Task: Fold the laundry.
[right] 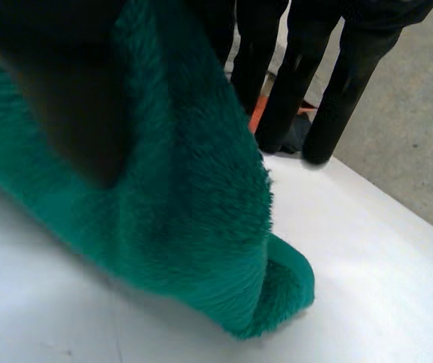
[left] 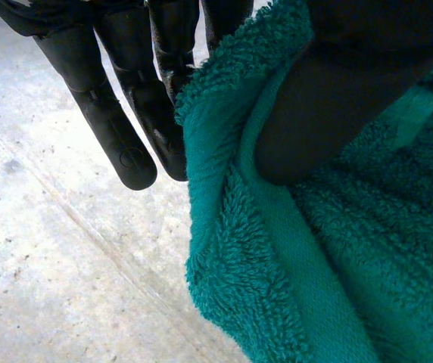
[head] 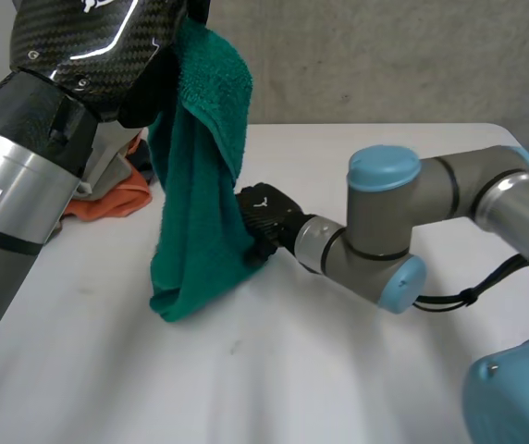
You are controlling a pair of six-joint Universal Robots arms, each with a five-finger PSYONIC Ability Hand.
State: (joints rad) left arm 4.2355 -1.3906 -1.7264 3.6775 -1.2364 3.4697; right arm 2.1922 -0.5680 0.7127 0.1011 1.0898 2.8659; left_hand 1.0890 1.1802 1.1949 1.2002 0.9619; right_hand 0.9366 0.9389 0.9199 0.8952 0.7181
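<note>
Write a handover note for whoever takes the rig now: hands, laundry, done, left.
Left hand raised, pinching the green towel at its top between thumb and fingers.
Right hand low, pinching the towel's side edge.
Towel hangs bunched, bottom touching the white table.
Orange laundry pile lies on the table beside the left arm.
Done: nothing folded yet.
Left: spread and fold the towel, then the pile.

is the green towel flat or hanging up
Hanging, not flat. The left robot hand holds the green towel up; it drapes in folds, its low end meeting the table, the right robot hand pinching its side.
</note>
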